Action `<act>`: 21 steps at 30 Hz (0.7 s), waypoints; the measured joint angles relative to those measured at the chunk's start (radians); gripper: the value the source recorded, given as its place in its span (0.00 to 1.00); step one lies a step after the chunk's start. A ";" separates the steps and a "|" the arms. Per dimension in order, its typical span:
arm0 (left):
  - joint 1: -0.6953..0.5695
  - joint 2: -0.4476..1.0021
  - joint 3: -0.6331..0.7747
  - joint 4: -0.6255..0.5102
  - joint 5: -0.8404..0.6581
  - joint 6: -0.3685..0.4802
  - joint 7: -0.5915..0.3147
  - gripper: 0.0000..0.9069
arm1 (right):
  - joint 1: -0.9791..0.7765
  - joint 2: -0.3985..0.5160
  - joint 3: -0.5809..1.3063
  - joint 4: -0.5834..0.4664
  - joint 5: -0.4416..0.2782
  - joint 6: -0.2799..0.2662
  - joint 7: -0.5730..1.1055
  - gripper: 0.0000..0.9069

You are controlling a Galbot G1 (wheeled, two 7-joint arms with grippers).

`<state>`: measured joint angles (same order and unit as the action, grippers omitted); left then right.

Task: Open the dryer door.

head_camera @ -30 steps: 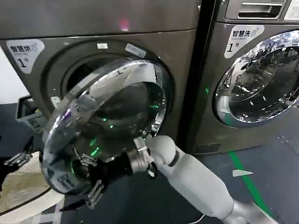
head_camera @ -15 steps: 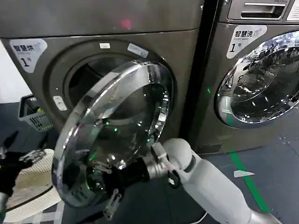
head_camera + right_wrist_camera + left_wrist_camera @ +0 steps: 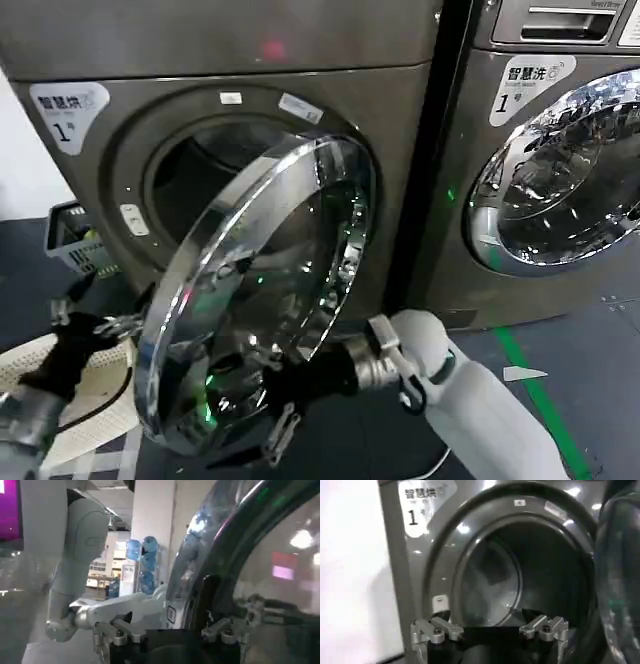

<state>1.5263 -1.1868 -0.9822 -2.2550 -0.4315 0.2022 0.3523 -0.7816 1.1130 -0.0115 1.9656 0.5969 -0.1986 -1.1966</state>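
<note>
Swung further open since earlier, dryer door [image 3: 262, 300], right gripper [image 3: 268, 400] spread against its lower rim, left gripper [image 3: 95, 325] open near drum opening [image 3: 215, 190].

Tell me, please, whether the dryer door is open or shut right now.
Open: the dryer door stands swung away from the drum opening.

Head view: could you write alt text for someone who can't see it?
A round chrome-ringed dryer door stands swung partly open, showing the dark drum opening behind it. The right claw, on a white arm, is at the door's lower edge, while the left claw waits low on the left near a basket. A second machine stands to the right, its door closed.
</note>
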 joint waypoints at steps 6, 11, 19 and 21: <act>-0.028 0.025 0.078 0.020 0.013 -0.002 0.001 1.00 | -0.061 -0.029 0.077 0.023 -0.003 0.002 -0.064 1.00; -0.040 0.049 0.122 0.026 0.005 -0.001 0.018 1.00 | -0.110 -0.055 0.170 0.033 0.012 0.020 -0.072 1.00; -0.060 0.067 0.172 0.034 0.000 0.001 0.036 1.00 | -0.182 -0.081 0.385 0.019 0.033 0.040 -0.103 1.00; -0.067 0.074 0.184 0.040 0.000 0.002 0.044 1.00 | -0.200 -0.076 0.437 0.013 0.016 0.043 -0.146 1.00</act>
<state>1.4591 -1.1128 -0.7981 -2.2148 -0.4320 0.2041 0.3960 -0.9820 1.0367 0.4257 1.9788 0.6126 -0.1559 -1.3426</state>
